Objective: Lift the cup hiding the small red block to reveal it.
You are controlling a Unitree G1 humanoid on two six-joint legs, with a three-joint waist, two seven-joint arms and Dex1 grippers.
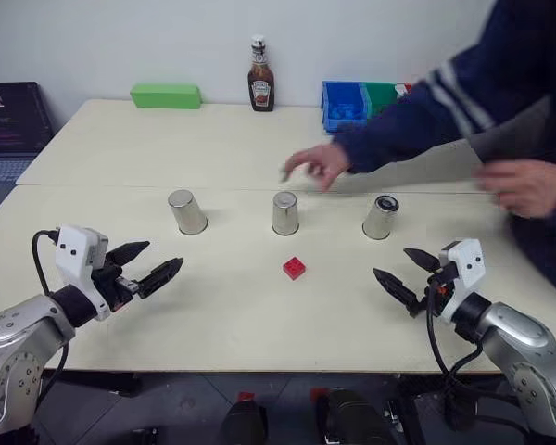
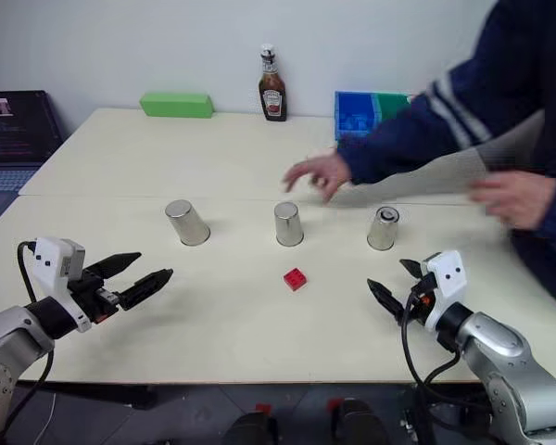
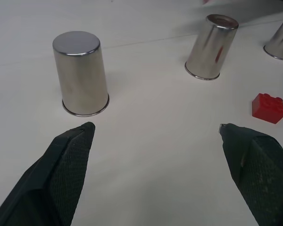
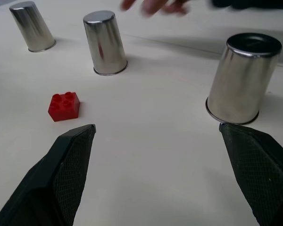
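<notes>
Cream table (image 1: 120,306), two slabs butted, seam running across just behind the cups. White wall behind. Laptop (image 1: 9,130) off the far left edge, screen lit. Green box (image 1: 166,95) at back left, ketchup bottle (image 1: 260,76) at back centre, blue bin (image 1: 345,104) at back right with a green bin (image 1: 383,95) beside it.

Three steel cups in a row across mid-table, all upside down, well apart: left cup (image 1: 186,211), middle cup (image 1: 285,213), right cup (image 1: 381,217). Small red block (image 1: 294,268) out in the open on the table, just in front of the middle cup, touching nothing, covered by nothing.

Person's sleeve (image 1: 417,116) reaching in from the right, one hand (image 1: 315,165) hovering behind the middle cup, blurred; other hand (image 1: 526,185) over the right edge of the table.

Left gripper (image 1: 148,264) low over the near left part of the table, jaws spread wide, empty, in front of the left cup and apart from it. Right gripper (image 1: 403,273) low over the near right part, jaws spread wide, empty, in front of the right cup, not touching.

Bare table between the two grippers around the block. Near edge just below both grippers. Wide bare strip behind the cup row up to the back items.
</notes>
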